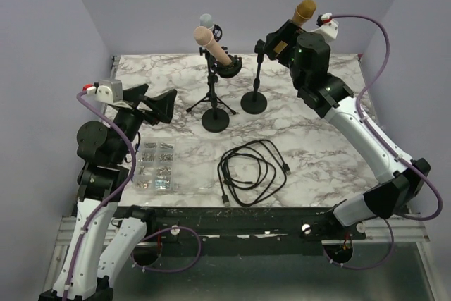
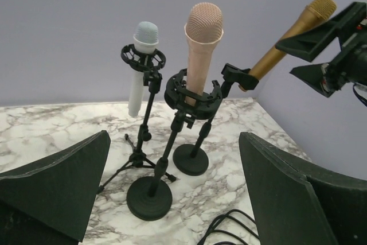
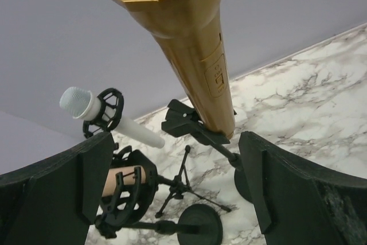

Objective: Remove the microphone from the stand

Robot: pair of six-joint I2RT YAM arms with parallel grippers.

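Right gripper (image 1: 280,39) near gold mic (image 1: 304,12), jaws wide, nothing held.
Left gripper (image 1: 158,96) also wide, well left of mic.

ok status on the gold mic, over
Left end effector open, short of the stands. Right end effector open beside the gold microphone, no grip. Microphone seated in its stand clip. Pink microphone on next stand, close alongside.

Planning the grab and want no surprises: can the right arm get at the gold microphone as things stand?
Probably yes. The right gripper is open, with the gold microphone lined up in its gap, above the clip holding it. Nothing lies between them; the pink microphone sits off to the side.
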